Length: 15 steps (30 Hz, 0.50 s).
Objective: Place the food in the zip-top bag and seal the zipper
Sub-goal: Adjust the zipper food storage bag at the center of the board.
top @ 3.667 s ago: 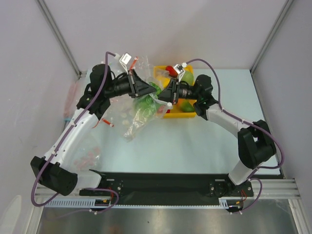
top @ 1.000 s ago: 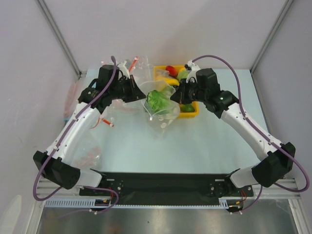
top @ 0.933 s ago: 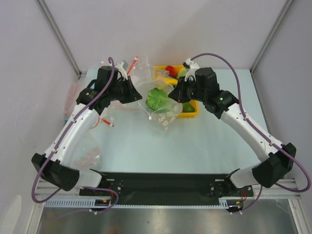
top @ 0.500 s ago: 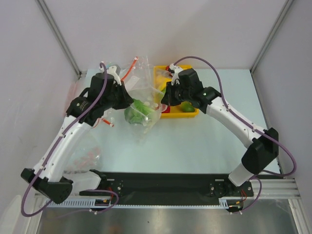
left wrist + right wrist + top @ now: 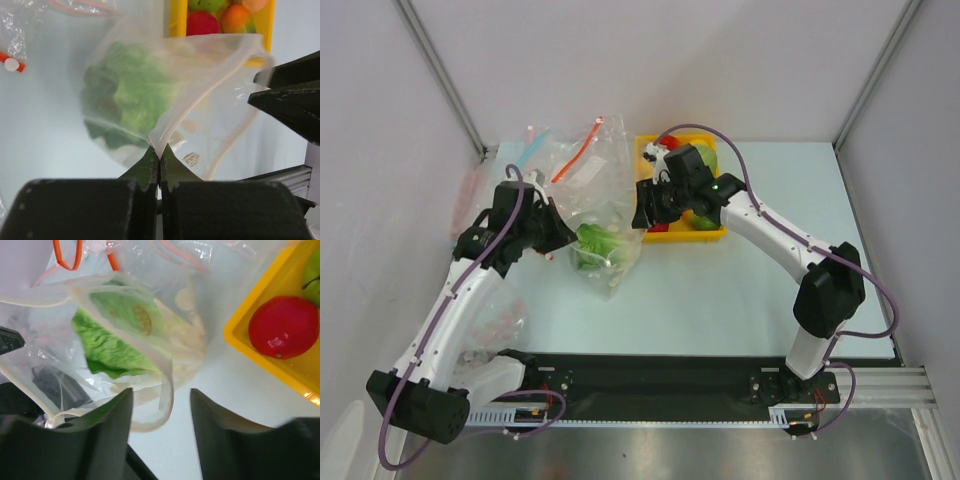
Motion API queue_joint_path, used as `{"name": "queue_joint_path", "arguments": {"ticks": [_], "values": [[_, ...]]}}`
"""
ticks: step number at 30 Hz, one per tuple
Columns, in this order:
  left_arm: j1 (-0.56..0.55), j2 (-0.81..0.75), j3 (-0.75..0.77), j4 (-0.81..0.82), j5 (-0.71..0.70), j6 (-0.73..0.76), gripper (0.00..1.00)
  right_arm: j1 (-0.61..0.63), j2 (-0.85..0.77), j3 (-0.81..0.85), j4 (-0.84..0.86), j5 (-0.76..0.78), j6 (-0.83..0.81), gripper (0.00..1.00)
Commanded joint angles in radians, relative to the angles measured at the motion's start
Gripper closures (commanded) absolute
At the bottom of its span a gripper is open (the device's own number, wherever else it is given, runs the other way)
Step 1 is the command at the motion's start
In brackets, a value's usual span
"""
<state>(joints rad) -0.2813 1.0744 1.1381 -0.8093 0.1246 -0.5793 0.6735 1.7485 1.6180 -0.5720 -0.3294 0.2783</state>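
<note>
The dotted zip-top bag (image 5: 612, 268) hangs from my left gripper above the table with the green-and-white cabbage (image 5: 592, 243) inside it. My left gripper (image 5: 560, 237) is shut on the bag's mouth edge (image 5: 159, 149), and the cabbage (image 5: 127, 95) shows through the plastic beyond it. My right gripper (image 5: 642, 208) is open at the bag's other side. In the right wrist view a loop of the pale zipper strip (image 5: 167, 375) hangs between its fingers (image 5: 112, 427), touching neither that I can see. The red fruit (image 5: 284, 326) and green apple (image 5: 312, 270) sit in the yellow tray (image 5: 239, 342).
The yellow tray (image 5: 705, 235) stands behind my right gripper and also holds an orange fruit (image 5: 237, 18). Plain clear bags with red and blue strips (image 5: 575, 160) lie at the back left. Another clear bag (image 5: 500, 320) lies near the left arm's base.
My left gripper has pulled the bag with the cabbage left and toward the near side, lower but still above the table. My right arm has moved lower.
</note>
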Motion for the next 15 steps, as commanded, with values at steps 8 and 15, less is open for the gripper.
{"name": "queue_joint_path", "arguments": {"ticks": [8,15], "values": [[0.008,0.015,-0.080,0.145,0.178,-0.053,1.00,-0.138,-0.165,-0.108,0.174,-0.025,0.148,0.32],[0.010,-0.014,-0.084,0.142,0.148,-0.031,1.00,-0.258,-0.217,-0.193,0.181,-0.037,0.197,0.00]]}}
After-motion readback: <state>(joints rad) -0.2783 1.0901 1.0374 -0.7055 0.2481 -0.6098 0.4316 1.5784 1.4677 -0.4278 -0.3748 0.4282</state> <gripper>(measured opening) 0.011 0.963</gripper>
